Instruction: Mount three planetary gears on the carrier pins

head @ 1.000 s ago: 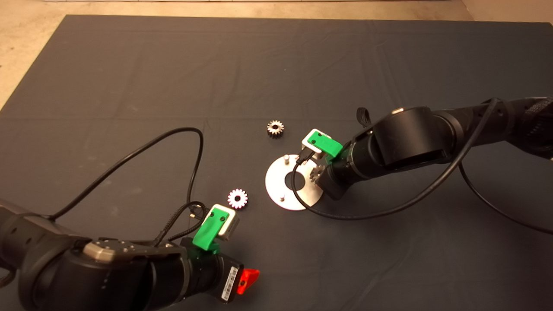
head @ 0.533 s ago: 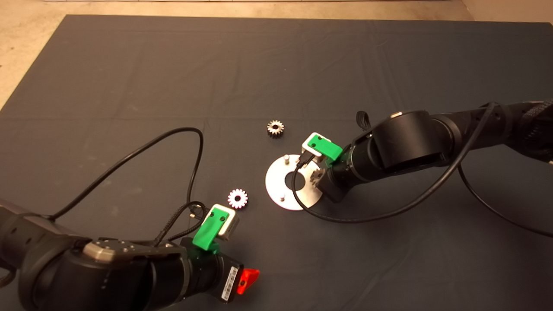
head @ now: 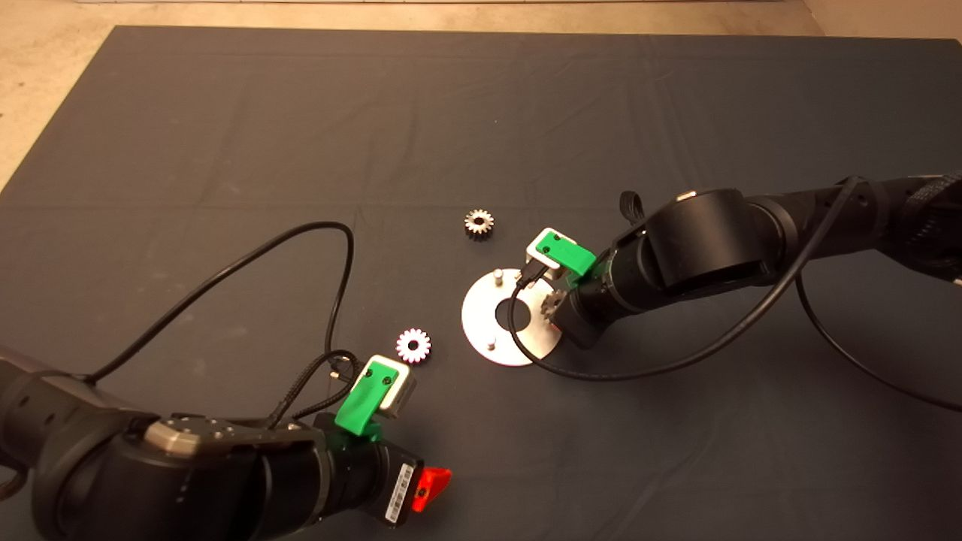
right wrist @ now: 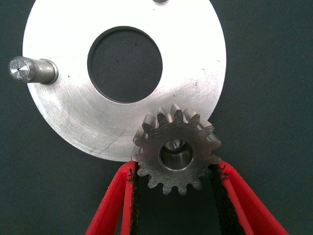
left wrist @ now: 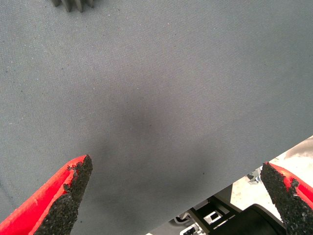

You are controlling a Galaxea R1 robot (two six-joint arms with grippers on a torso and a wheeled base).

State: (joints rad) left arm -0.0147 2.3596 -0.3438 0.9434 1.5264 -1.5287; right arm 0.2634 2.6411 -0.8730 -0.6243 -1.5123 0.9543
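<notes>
one gear (right wrist: 176, 154) pinched in the right gripper (right wrist: 176, 172) shows a carrier pin (right wrist: 174, 145) inside its bore, hidden overhead

No legible text — barcode label (head: 399, 494) unreadable

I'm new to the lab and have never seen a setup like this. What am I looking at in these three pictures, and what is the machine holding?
It is a two-armed robot working over a dark mat. The overhead picture looks down on both black arms. The other two come from cameras on each wrist, so red fingers rise from their bottom edge.

On the mat lies a shiny metal disc with a big centre hole and short upright pins. Two small gears lie loose: one beside the disc, another further back.

The right gripper is shut on a third gear, holding it at the disc's edge; a pin shows through its bore, though whether it is fully seated I cannot tell.

The left gripper waits near the front of the mat, fingers open and empty.
</notes>
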